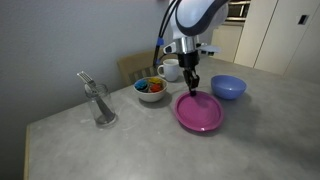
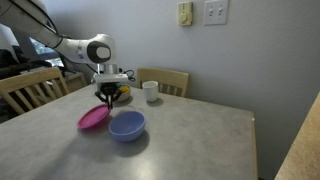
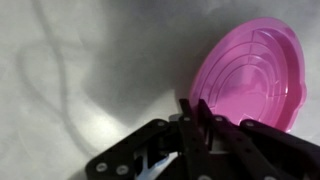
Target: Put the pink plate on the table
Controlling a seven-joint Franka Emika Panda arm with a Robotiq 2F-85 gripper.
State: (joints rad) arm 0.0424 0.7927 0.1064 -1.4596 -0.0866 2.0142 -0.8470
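Observation:
The pink plate (image 1: pixel 200 112) sits low on the grey speckled table (image 1: pixel 120 150), slightly tilted in an exterior view (image 2: pixel 93 119). My gripper (image 1: pixel 191 86) stands over the plate's far rim, fingers pointing down. In the wrist view the two fingers (image 3: pixel 195 105) are pressed close together at the plate's edge, and the plate (image 3: pixel 255 75) fills the upper right. The gripper appears shut on the rim. I cannot tell whether the plate's whole underside touches the table (image 3: pixel 60 60).
A lavender-blue bowl (image 1: pixel 228 87) sits right beside the plate, also in an exterior view (image 2: pixel 127 126). A white bowl with colourful contents (image 1: pixel 151 90) and a white mug (image 1: pixel 170 71) stand behind. A glass with a utensil (image 1: pixel 100 105) is further off. Wooden chairs (image 2: pixel 165 78) line the table.

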